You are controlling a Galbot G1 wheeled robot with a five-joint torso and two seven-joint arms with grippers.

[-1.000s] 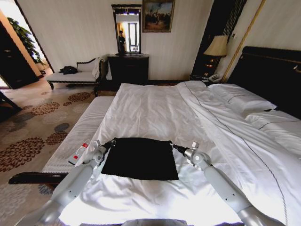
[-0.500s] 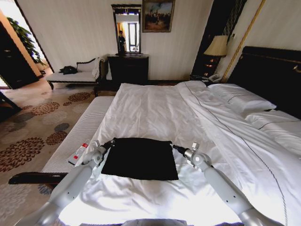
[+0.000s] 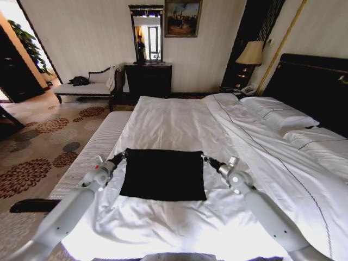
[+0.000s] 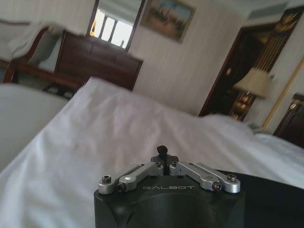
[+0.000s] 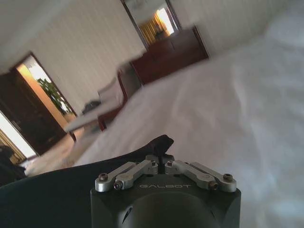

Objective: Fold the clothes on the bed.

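**Both grippers pinched the far corners of the folded black shirt over the bed.**

From the head view, the clothes (image 3: 163, 175) hung as a dark rectangle over the near half of the bed (image 3: 179, 122), with no lettering showing. The left gripper (image 3: 123, 155) sat at its ten o'clock corner and the right gripper (image 3: 205, 159) at its two o'clock corner, each closed on fabric. White sheet stretched wide toward twelve o'clock, and the mattress edge ran close at nine o'clock.
In the left wrist view, the left gripper (image 4: 163, 153) had its fingers shut together on a small tuft of black cloth.
In the right wrist view, the right gripper (image 5: 163, 147) was likewise shut on a raised peak of cloth.
Both holds looked thin; I judged an uneven pull could slip one corner free and skew the fold.
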